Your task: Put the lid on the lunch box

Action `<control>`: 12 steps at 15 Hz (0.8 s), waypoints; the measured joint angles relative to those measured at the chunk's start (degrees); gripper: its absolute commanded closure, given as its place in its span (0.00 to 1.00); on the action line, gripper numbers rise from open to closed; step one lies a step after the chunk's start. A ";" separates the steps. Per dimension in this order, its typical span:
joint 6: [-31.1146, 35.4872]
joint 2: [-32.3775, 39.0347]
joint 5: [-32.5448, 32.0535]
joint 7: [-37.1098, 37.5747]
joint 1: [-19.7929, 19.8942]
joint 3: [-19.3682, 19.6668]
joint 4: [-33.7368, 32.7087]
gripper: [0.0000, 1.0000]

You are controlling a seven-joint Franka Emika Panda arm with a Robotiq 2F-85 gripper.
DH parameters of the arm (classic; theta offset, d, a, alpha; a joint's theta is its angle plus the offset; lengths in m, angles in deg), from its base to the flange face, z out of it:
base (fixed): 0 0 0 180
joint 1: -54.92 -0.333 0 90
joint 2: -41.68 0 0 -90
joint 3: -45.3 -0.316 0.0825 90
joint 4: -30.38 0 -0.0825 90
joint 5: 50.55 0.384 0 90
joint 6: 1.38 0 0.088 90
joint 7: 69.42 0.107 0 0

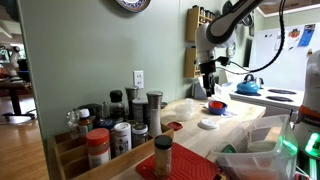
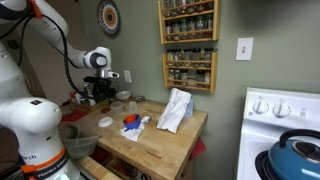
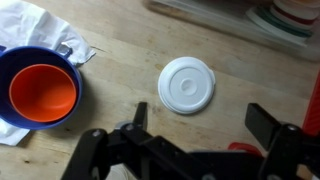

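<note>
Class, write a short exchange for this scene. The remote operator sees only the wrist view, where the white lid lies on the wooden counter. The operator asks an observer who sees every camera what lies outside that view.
Operator: I see the lid on the counter and my end effector open. What stands beside the counter?
Observer: A blue kettle sits on a white stove next to it.
Operator: Anything on the wall?
Observer: Two wooden spice racks hang there, one above the other.
</note>
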 measured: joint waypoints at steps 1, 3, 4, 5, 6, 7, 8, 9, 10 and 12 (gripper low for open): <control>-0.01 0.37 0.00 -0.32 -0.05 -0.15 0.00 0.00; -0.01 2.23 0.00 -1.60 -0.45 -0.83 0.09 0.00; -0.01 3.45 0.00 -2.35 -0.77 -1.24 0.13 0.00; 0.00 4.79 0.00 -3.02 -1.10 -1.68 0.15 0.00; 0.08 6.12 0.00 -3.60 -1.39 -2.09 0.18 0.00; 0.39 7.33 0.00 -3.76 -1.57 -2.48 0.20 0.00; 1.05 8.52 0.00 -3.88 -1.62 -2.89 0.22 0.00; 2.00 9.64 -0.03 -3.91 -1.63 -3.25 0.24 0.00; 3.13 10.72 -0.09 -3.91 -1.66 -3.53 0.25 0.00; 6.11 12.65 -0.33 -3.80 -1.67 -3.87 0.28 0.00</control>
